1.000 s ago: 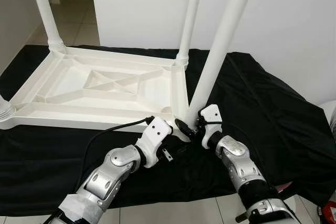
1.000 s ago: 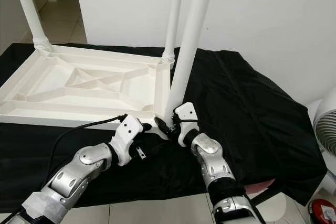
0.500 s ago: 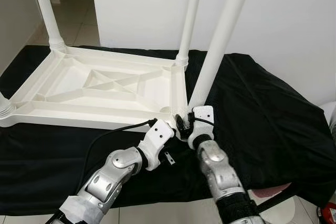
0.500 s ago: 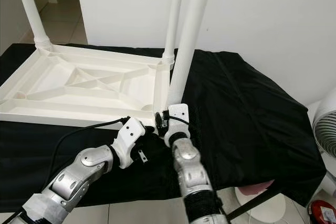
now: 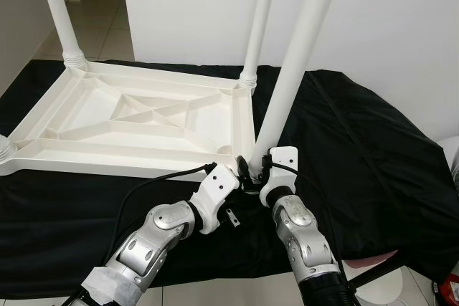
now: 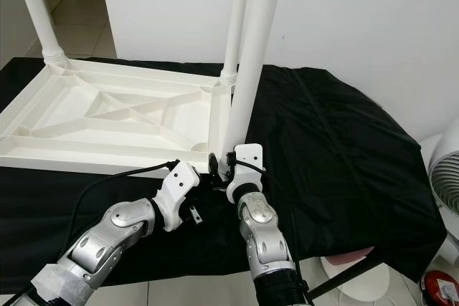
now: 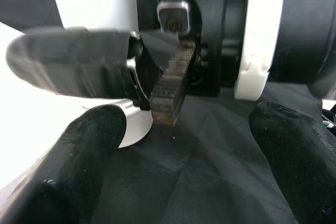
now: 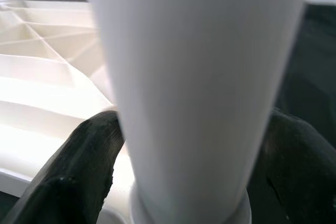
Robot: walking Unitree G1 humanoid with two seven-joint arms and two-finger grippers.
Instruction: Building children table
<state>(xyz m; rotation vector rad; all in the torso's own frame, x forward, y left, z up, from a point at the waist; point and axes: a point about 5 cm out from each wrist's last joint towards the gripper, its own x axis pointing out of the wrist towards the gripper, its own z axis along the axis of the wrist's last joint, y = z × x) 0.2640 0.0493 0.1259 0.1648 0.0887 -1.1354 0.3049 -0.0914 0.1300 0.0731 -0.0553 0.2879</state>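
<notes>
1. Left gripper (image 5: 240, 180) sits low at the near right corner of the upturned table top (image 5: 136, 123), its black fingers (image 7: 84, 145) spread apart; it grasps nothing.
2. Right gripper (image 5: 252, 170) is just beside it, fingers (image 8: 79, 166) clasped on either side of the foot of the near table leg (image 5: 294, 69), which leans slightly where it meets that corner.
3. Three more legs stand in the other corners; the front left one (image 5: 6, 150) is cut off by the frame edge, and the other legs run out of the top of the head views.
4. Whether the leg is fully seated in its socket cannot be made out; both grippers crowd the joint.
5. Open cloth lies to the right of the table, and a white wall (image 5: 401, 26) stands close behind.
</notes>
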